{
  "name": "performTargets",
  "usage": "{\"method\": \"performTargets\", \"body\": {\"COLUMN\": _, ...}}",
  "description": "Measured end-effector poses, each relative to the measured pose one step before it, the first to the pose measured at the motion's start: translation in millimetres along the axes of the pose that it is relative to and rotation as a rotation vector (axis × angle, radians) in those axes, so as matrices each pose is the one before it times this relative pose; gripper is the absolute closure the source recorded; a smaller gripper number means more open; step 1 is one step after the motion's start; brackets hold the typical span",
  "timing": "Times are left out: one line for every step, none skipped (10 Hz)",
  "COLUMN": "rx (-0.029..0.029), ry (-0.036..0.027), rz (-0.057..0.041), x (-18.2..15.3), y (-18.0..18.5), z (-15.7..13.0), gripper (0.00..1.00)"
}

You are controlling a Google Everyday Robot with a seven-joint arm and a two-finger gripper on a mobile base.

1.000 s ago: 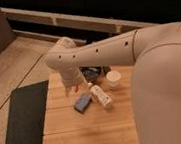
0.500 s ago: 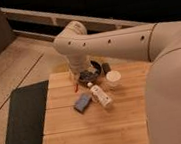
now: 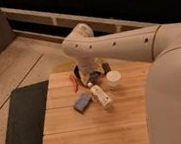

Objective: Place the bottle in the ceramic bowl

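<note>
Your job is not done yet. The bottle lies on its side on the wooden table, just beside the blue block and near the white cup. The ceramic bowl sits behind, mostly hidden by the arm. The gripper hangs high over the bowl, behind the bottle's far end. You cannot tell if it grips anything. I think you need to grab the bottle, lift it and drop it in.
</note>
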Motion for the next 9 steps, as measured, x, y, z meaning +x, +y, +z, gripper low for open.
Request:
{"method": "performTargets", "body": {"rx": 0.01451, "ry": 0.00408, "rz": -0.00048, "x": 1.86, "y": -14.55, "z": 15.51, "gripper": 0.35}}
{"method": "performTargets", "body": {"rx": -0.00324, "ry": -0.00947, "rz": 0.00408, "x": -2.74, "y": -2.79, "z": 4.71, "gripper": 0.35}}
{"method": "performTargets", "body": {"rx": -0.02041, "ry": -0.02695, "rz": 0.01558, "x": -7.5, "y": -3.31, "z": 8.54, "gripper": 0.35}}
{"method": "performTargets", "body": {"rx": -0.01856, "ry": -0.01317, "rz": 0.0081, "x": -3.15, "y": -0.19, "z": 6.39, "gripper": 0.35}}
{"method": "performTargets", "body": {"rx": -0.04318, "ry": -0.02275, "rz": 0.00961, "x": -4.77, "y": 6.03, "z": 10.41, "gripper": 0.35}}
{"method": "performTargets", "body": {"rx": -0.0346, "ry": -0.00754, "rz": 0.00448, "x": 0.33, "y": 7.07, "z": 6.23, "gripper": 0.35}}
{"method": "performTargets", "body": {"rx": -0.02656, "ry": -0.00344, "rz": 0.00511, "x": 1.73, "y": 4.45, "z": 7.25, "gripper": 0.35}}
{"method": "performTargets", "body": {"rx": -0.02674, "ry": 0.00128, "rz": 0.00391, "x": 3.62, "y": 5.4, "z": 8.6, "gripper": 0.35}}
{"method": "performTargets", "body": {"rx": -0.01039, "ry": 0.0075, "rz": -0.00682, "x": 3.13, "y": 4.18, "z": 6.51, "gripper": 0.35}}
